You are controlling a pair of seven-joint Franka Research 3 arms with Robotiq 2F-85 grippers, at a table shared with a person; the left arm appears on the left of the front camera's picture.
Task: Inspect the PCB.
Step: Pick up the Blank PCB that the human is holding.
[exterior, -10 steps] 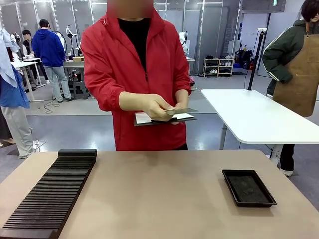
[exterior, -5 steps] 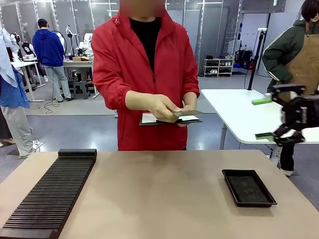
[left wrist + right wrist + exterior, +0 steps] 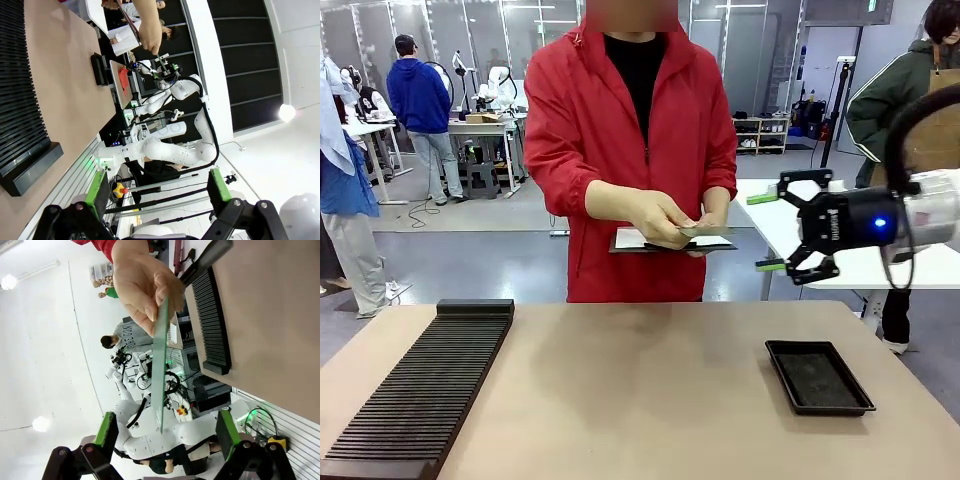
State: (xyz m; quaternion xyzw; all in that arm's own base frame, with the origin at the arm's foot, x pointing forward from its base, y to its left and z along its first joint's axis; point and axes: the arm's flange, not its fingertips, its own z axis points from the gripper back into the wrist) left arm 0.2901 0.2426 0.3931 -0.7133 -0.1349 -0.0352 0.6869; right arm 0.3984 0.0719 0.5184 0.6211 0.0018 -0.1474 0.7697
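PCB (image 3: pixel 160 365) (print unreadable) pinched edge-on by person before wide-spread right hand (image 3: pixel 166 418).

1. Front view: the light is bright and even, coming from above. The matte tan desk (image 3: pixel 640 400) is evenly lit, with a faint soft shadow at its far edge.
2. The shallow black rectangular tray (image 3: pixel 818 376) near the desk's right edge carries a dull grey sheen.
3. A small blue lamp (image 3: pixel 877 224) glows on the white right arm (image 3: pixel 930 215).
4. Left wrist view: a round ceiling lamp (image 3: pixel 286 112) burns out to white, and straight lines bow toward the edges.
5. Right wrist view: the thin pale green circuit board (image 3: pixel 161 365), edge-on, shows clearly against the cluttered room and white robot arms.
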